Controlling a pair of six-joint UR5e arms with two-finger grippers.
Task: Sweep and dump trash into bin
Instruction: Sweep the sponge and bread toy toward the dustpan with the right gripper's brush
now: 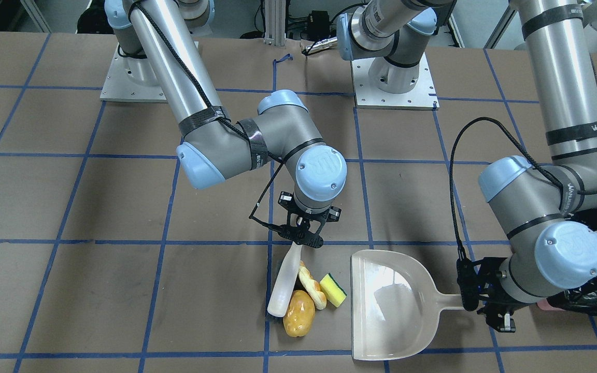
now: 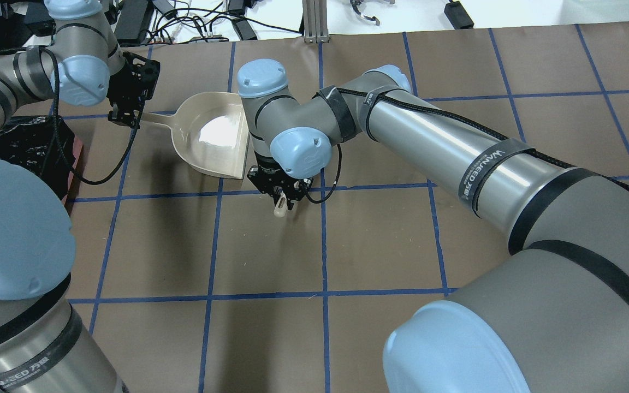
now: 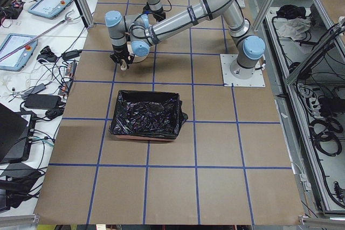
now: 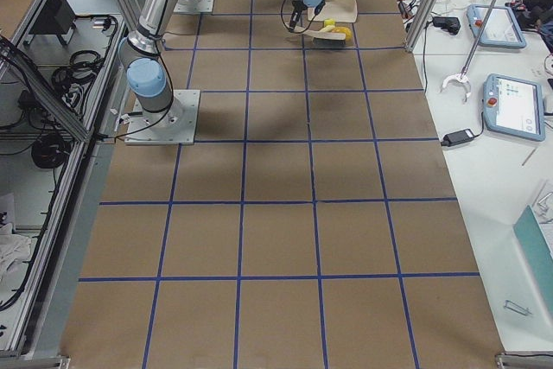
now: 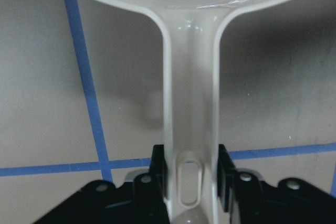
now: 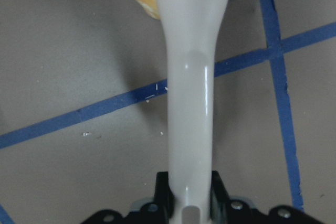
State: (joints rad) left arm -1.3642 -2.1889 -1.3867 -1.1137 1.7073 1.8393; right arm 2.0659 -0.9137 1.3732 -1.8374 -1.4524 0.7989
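Observation:
My right gripper (image 1: 303, 237) is shut on the handle of a white brush (image 1: 284, 290), which leans down to the table; the handle fills the right wrist view (image 6: 190, 77). Beside the brush head lie the golden-brown potato lump (image 1: 299, 313), the tan bread piece (image 1: 312, 285) and the yellow sponge (image 1: 332, 290). The cream dustpan (image 1: 392, 305) lies flat just beyond them, its open mouth toward the sponge. My left gripper (image 1: 477, 300) is shut on the dustpan handle (image 5: 190, 129). The bin (image 3: 146, 114), lined with black plastic, stands behind my left arm. My right arm hides the trash in the overhead view.
The table is brown with a blue tape grid. The two arm base plates (image 1: 394, 83) stand at the robot's side. The bin also shows beside my left elbow in the overhead view (image 2: 25, 147). Tablets and cables lie on side benches (image 4: 510, 101).

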